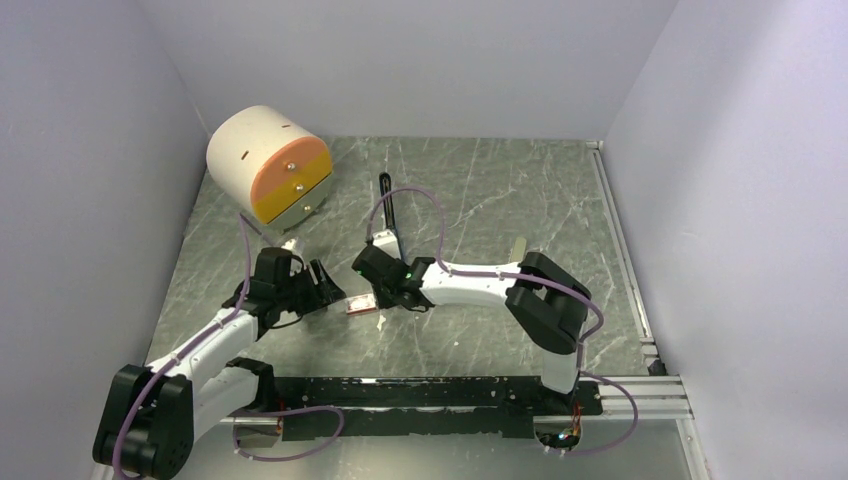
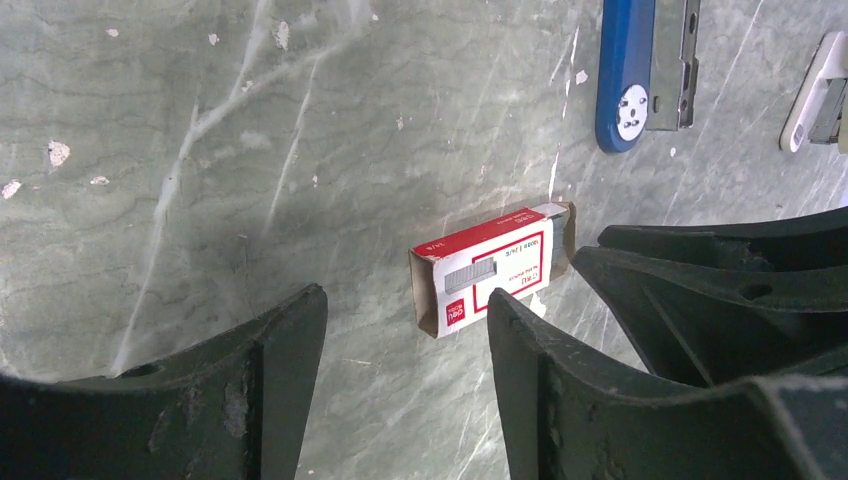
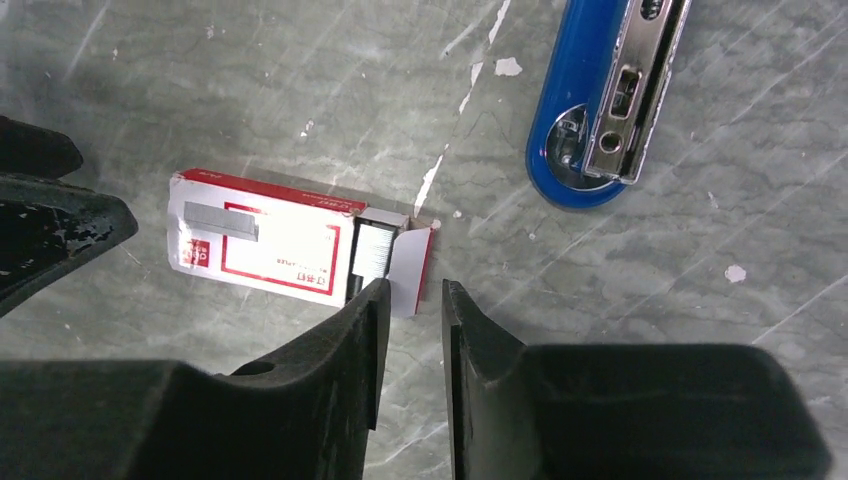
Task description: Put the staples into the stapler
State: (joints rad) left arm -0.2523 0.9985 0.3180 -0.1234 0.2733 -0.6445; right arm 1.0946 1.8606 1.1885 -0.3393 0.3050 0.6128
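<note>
Left wrist: our left fingers [image 2: 270, 390] released, staple box [image 2: 490, 270] just beyond.
Right wrist: right fingers [image 3: 340, 380] nearly together; grip we cannot tell.

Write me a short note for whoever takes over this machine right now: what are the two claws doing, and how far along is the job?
Left gripper: open, jaws wide, with the small red and white cardboard box lying just ahead of them, ungripped.
Right gripper: jaws nearly together at the box's opened end flap; I cannot tell whether they pinch it.
The silvery-grey block of staples is inside the box, showing at the open end.
The slim bright-blue stapler lies apart on the grey marbled table, metal channel showing.
Done: box end opened.
Left: draw staples out, load the channel, close the stapler.
</note>
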